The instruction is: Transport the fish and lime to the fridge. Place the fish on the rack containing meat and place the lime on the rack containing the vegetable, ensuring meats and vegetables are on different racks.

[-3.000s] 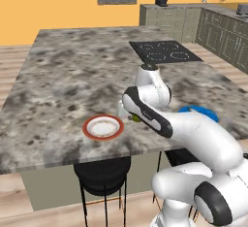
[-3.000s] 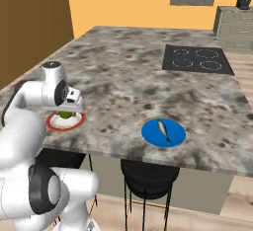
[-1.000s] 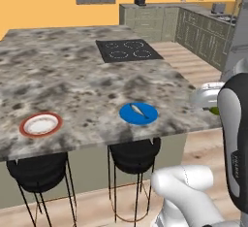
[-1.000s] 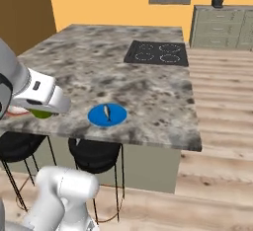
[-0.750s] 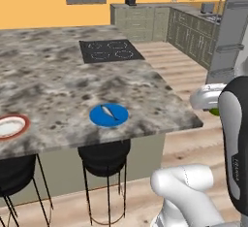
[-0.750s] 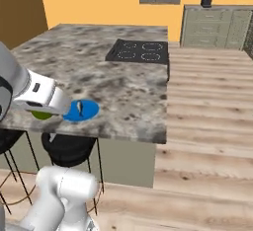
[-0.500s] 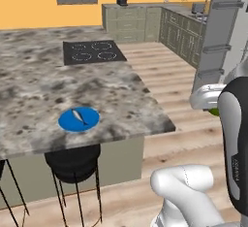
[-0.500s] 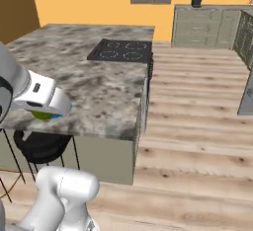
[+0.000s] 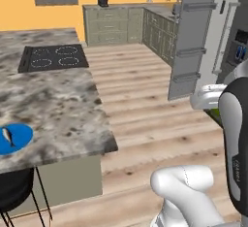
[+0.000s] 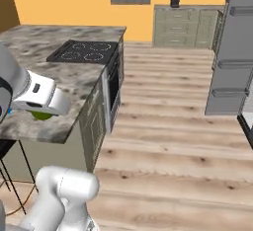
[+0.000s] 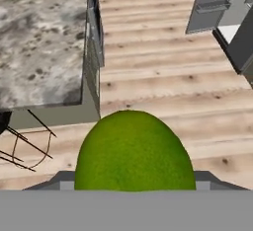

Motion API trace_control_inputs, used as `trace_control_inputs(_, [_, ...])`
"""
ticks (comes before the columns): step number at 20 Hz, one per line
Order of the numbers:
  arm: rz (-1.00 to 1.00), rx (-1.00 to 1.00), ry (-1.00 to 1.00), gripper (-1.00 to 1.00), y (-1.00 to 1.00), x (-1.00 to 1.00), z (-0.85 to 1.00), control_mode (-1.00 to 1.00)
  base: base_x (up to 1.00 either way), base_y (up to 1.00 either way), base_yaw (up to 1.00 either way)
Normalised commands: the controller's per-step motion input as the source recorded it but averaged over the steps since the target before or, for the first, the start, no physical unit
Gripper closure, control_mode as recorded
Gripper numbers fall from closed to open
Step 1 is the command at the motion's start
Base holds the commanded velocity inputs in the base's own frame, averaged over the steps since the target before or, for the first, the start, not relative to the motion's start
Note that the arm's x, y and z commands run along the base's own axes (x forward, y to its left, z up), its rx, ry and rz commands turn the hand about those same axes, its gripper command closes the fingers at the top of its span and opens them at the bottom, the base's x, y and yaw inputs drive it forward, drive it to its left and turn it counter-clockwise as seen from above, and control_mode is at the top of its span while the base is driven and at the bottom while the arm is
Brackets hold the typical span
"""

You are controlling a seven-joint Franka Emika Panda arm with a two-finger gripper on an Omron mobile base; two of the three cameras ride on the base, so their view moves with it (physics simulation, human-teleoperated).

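My gripper (image 10: 42, 113) is shut on the lime (image 11: 133, 151), a smooth green ball that bulges up between the fingers in the hand view. A sliver of the lime (image 9: 215, 111) peeks out under the white hand, held over the wooden floor. The fish (image 9: 7, 136) lies on a blue plate (image 9: 19, 133) near the island counter's front edge, far to the left of the gripper. The fridge (image 9: 201, 37) stands ahead on the right with a grey door swung open, and its blue dispenser buttons (image 9: 239, 52) show. Its racks are partly in view; the meat and the vegetable are out of view.
The marble island (image 10: 59, 77) with a black cooktop (image 10: 85, 51) lies to my left. Bare wooden floor (image 10: 168, 126) runs between it and the fridge door (image 10: 231, 52). Grey cabinets (image 9: 114, 24) line the back wall. A black stool (image 9: 12, 194) stands under the island's edge.
The base has driven and turned right, so the island slid left in both views and the fridge came into view. The lime has stayed in the gripper throughout.
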Motion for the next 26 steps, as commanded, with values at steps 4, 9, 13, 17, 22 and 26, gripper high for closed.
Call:
trace_control_inputs(4, [0.0,0.0,0.0,1.0,0.0,0.0,0.0,1.0,0.88,-1.0,-0.04])
trace_control_inputs(9, [0.0,0.0,0.0,1.0,0.0,0.0,0.0,1.0,1.0,-1.0,-0.17])
trace_control_inputs(13, [0.0,0.0,0.0,1.0,0.0,0.0,0.0,1.0,1.0,-1.0,-0.27])
trace_control_inputs(17, [0.0,0.0,0.0,1.0,0.0,0.0,0.0,1.0,1.0,-0.91,-0.35])
trace_control_inputs(22, [0.0,0.0,0.0,1.0,0.0,0.0,0.0,1.0,1.0,-0.48,-0.35])
trace_control_inputs(26, [0.0,0.0,0.0,1.0,0.0,0.0,0.0,1.0,1.0,-0.1,-0.33])
